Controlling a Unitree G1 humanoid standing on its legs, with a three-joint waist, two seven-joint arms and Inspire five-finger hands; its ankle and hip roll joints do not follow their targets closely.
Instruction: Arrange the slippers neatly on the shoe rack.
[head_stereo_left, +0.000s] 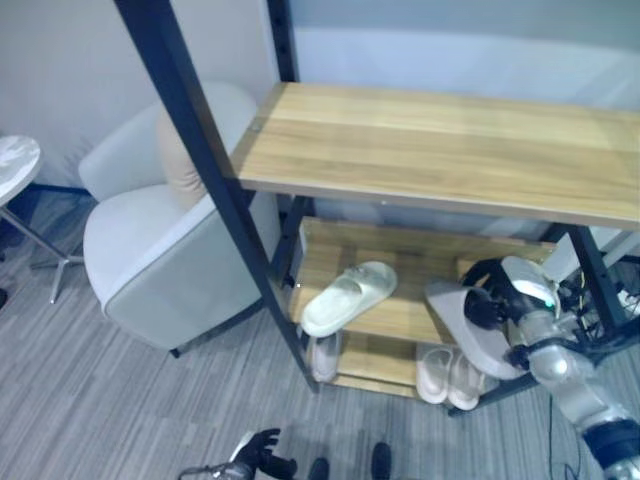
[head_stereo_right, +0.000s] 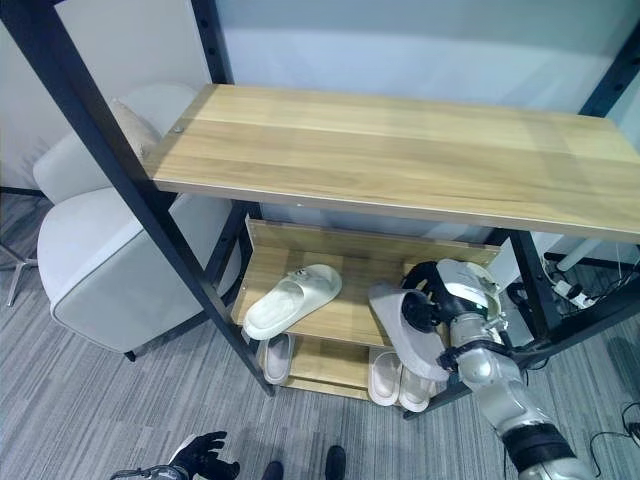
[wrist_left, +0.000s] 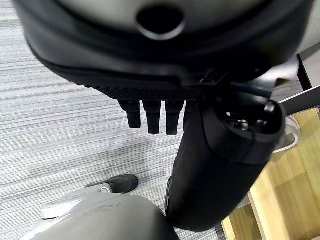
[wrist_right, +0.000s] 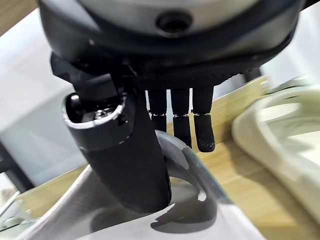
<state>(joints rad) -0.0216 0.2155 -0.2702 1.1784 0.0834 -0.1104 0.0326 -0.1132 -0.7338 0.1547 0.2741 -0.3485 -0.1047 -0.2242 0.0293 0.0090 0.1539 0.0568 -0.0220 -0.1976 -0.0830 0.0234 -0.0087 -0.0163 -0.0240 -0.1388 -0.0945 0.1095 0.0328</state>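
Observation:
My right hand (head_stereo_right: 432, 300) reaches in at the right end of the rack's middle shelf (head_stereo_left: 400, 255), with a grey slipper (head_stereo_left: 470, 335) pinched by its strap between thumb and fingers (wrist_right: 180, 127). That slipper hangs tilted over the shelf's front edge. A pale green-white slipper (head_stereo_left: 348, 297) lies slanted on the same shelf's left half, apart from the hand. On the bottom shelf stand a beige pair (head_stereo_left: 448, 375) at the right and a pinkish slipper (head_stereo_left: 325, 355) at the left. My left hand (head_stereo_left: 262, 455) hangs low over the floor, fingers (wrist_left: 150, 119) relaxed and holding nothing.
The rack's wide wooden top shelf (head_stereo_left: 440, 145) overhangs the lower shelves, and a black slanted post (head_stereo_left: 200, 150) crosses in front. A grey armchair (head_stereo_left: 160, 250) stands close to the rack's left side, a small round table (head_stereo_left: 15, 165) beyond it. Grey striped carpet lies in front.

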